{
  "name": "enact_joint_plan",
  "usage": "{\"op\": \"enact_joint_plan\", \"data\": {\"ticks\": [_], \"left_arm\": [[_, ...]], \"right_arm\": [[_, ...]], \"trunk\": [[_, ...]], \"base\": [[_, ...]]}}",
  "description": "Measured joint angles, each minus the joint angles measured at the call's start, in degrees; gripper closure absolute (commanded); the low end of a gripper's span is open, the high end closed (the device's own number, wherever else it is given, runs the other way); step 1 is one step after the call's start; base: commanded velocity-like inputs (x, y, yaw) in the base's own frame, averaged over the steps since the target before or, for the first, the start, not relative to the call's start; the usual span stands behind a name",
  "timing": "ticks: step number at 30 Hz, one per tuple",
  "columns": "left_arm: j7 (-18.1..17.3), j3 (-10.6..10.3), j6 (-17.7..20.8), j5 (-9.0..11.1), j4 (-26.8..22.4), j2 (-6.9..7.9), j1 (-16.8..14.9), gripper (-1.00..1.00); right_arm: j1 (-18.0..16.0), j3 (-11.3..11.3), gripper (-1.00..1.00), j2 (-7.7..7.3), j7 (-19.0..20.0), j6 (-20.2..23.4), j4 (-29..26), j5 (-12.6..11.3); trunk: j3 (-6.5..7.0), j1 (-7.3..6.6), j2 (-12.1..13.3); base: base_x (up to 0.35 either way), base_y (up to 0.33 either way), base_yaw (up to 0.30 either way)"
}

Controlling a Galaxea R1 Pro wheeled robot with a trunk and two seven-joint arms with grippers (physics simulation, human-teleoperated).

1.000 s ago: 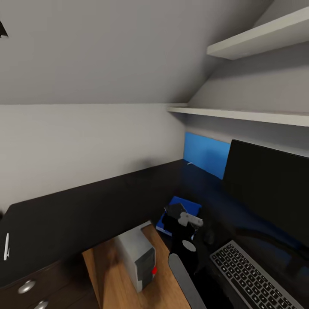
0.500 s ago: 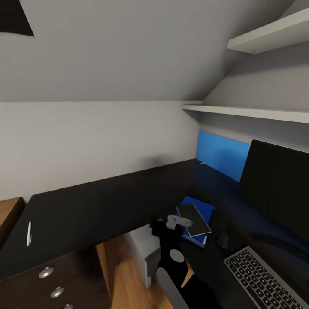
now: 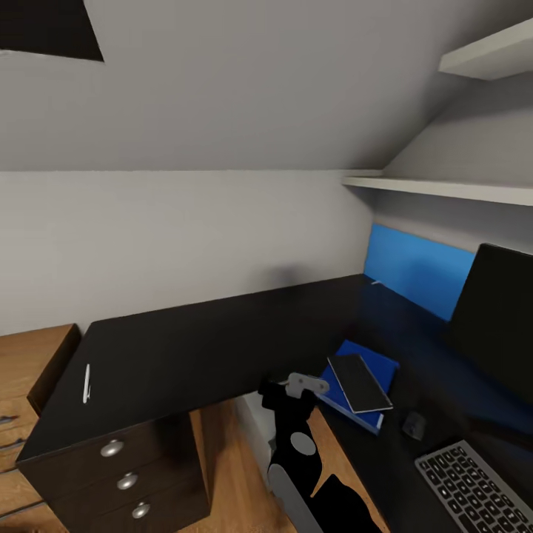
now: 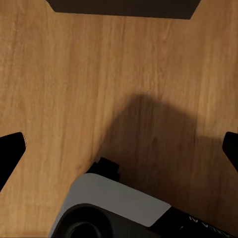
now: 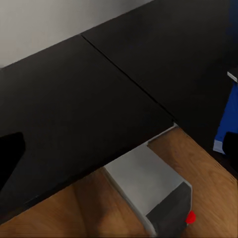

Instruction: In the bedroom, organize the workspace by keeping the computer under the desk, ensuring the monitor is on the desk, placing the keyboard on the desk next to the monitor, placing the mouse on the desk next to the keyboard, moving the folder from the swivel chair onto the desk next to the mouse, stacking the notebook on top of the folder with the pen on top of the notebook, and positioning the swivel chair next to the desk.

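The right gripper (image 5: 124,148) has its two dark fingertips (image 5: 11,153) spread wide at opposite edges of the right wrist view, holding nothing; between them lie the black L-shaped desk (image 5: 84,99) and the grey computer tower (image 5: 148,191), which stands on the wooden floor (image 5: 64,213) partly under the desk edge, with a red spot on its dark front. The left gripper (image 4: 119,148) is likewise wide open and empty over bare wooden floor, with a rounded grey and black part of the robot below it. In the head view, the right arm (image 3: 296,437) rises at bottom centre. On the desk beside it a dark notebook (image 3: 360,382) lies on top of the blue folder (image 3: 366,366). Near them sit a small black mouse (image 3: 414,424), a keyboard (image 3: 477,488) and the black monitor (image 3: 494,318). A white pen (image 3: 86,383) lies well apart on the desk's far end, above a drawer unit (image 3: 122,481).
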Motion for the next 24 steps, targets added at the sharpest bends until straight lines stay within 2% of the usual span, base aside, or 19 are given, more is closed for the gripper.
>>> {"op": "enact_joint_plan", "data": {"ticks": [5,10,13,15,16,18,20,24], "left_arm": [[-0.06,-0.09,-0.48,-0.05,-0.58,0.02,-0.01,-1.0],[-0.08,-0.58,-5.91,-0.93,-6.63,0.73,0.08,-1.0],[0.03,-0.92,-7.06,-1.25,-13.33,3.55,0.24,-1.0],[0.12,-1.2,-7.25,-1.23,-17.57,5.44,1.43,-1.0],[0.16,-1.39,-7.42,-1.25,-22.09,7.63,3.42,-1.0],[0.26,-1.55,-7.62,-1.19,-28.2,10.88,6.24,-1.0],[0.29,-1.59,-7.69,-1.15,-30.52,12.11,7.41,-1.0],[0.31,-1.63,-7.73,-1.03,-31.64,12.72,8.05,-1.0]], "right_arm": [[0.0,0.01,-1.0,0.01,0.0,-0.01,0.14,0.57],[0.0,0.01,-1.0,0.01,0.0,0.0,0.17,0.62],[0.0,0.07,-1.0,0.01,0.0,0.0,0.17,0.62],[0.0,0.08,-1.0,0.01,0.0,0.0,0.17,0.64],[0.0,0.09,-1.0,0.01,0.0,0.0,0.17,0.63],[0.0,0.09,-1.0,0.01,0.0,0.01,0.25,0.63],[0.0,0.1,-1.0,0.01,0.0,0.01,0.36,0.65],[0.0,0.1,-1.0,0.01,0.0,0.01,0.42,0.67]], "trunk": [[-0.29,0.0,0.0],[-0.59,0.0,0.0],[-0.76,0.0,0.0],[-0.88,0.0,0.0],[-0.94,0.0,-0.01],[-1.06,0.0,0.0],[-1.17,0.0,0.0],[-1.41,0.0,0.0]], "base": [[0.0,0.0,0.217],[0.0,0.0,0.217],[0.0,0.0,0.217],[0.0,0.0,0.217],[0.0,0.0,0.217],[0.0,0.0,0.217],[0.0,0.0,0.217],[0.0,0.0,0.217]]}}
